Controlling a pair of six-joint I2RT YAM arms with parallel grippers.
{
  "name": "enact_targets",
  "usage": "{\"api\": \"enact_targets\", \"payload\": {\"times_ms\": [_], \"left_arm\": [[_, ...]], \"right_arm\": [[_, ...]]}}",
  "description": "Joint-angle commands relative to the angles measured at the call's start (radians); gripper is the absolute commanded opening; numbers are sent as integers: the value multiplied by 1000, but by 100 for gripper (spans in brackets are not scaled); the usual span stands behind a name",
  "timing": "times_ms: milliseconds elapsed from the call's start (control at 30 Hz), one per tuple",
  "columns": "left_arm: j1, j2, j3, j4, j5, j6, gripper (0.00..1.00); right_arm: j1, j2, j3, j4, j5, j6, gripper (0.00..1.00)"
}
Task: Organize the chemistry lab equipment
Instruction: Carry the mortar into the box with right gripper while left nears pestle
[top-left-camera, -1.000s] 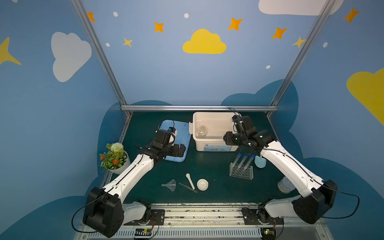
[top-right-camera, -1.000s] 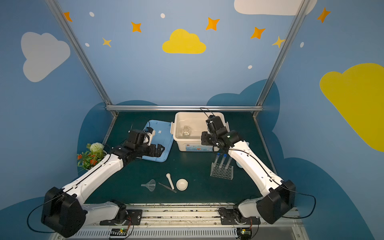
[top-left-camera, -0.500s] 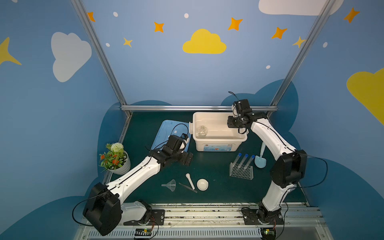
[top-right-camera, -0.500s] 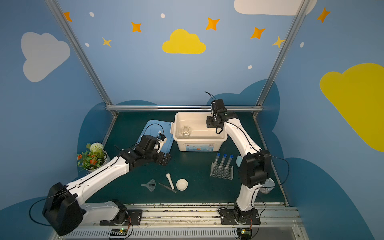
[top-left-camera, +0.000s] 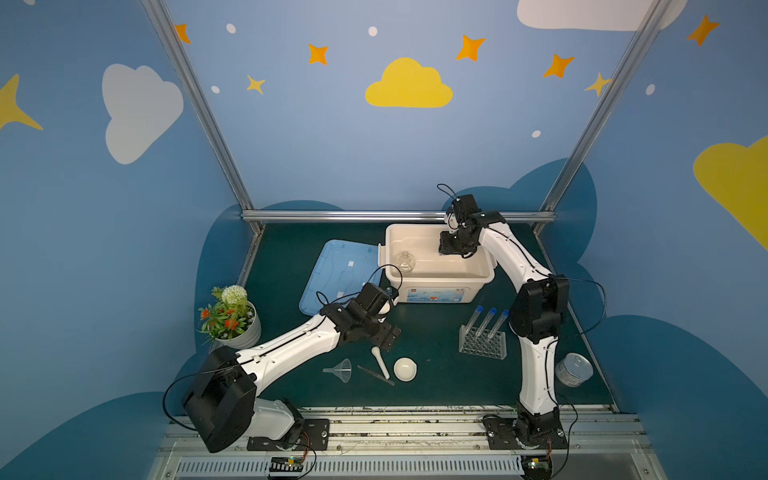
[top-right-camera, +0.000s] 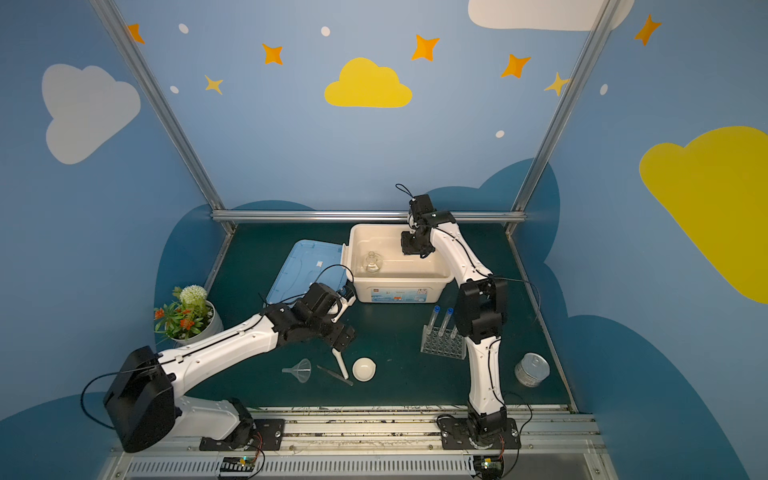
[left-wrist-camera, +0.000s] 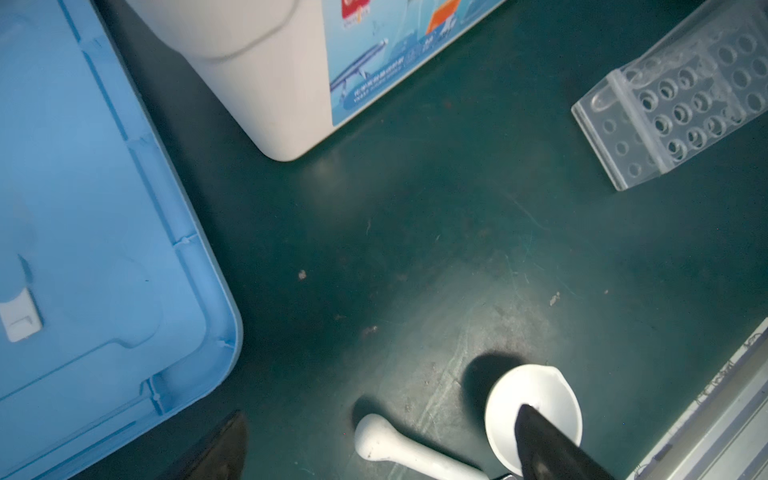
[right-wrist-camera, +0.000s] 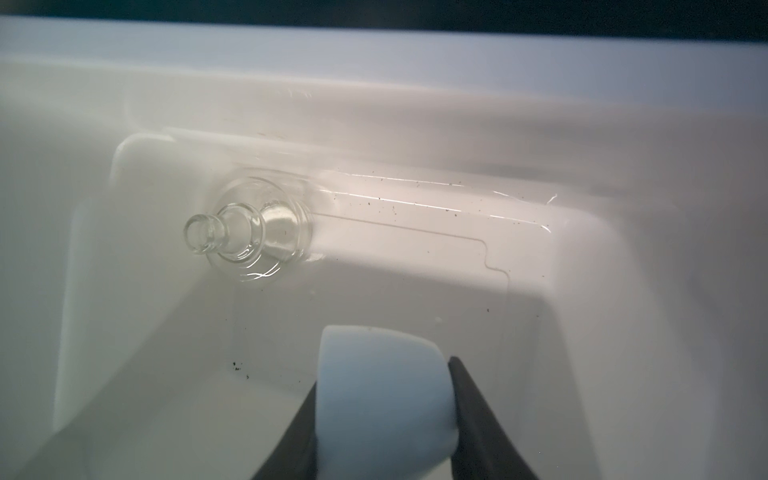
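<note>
My right gripper is shut on a pale blue cup and hangs inside the white bin. A glass flask stands on the bin floor to its left. In both top views my left gripper hovers open, low over the mat. Its fingers straddle the head of the white pestle, and one fingertip overlaps the white bowl. A clear funnel and thin tweezers lie beside the pestle. The clear holed rack holds three blue-capped test tubes.
A blue lid lies flat left of the bin. A potted flower plant stands at the left edge. A round metal tin lies at the right, beside my right arm. A metal rail runs along the front.
My right arm swung from the test tube rack back and down over the bin. My left arm moved off the blue lid, forward to above the pestle and bowl.
</note>
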Motion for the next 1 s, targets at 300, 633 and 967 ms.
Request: {"api": "enact_targets", "payload": {"times_ms": [300,633,967], "left_arm": [[-10,42,-1,-15,45,-26,100],[-12,52,1,-12,45,-19,100],[-12,73,10,-29,34,-37,100]], "right_arm": [[74,71,49,-158,-78,-37,24],[109,127,112,-180,-188,-135,25],[119,203,197,-205,-235,-194,26]]}}
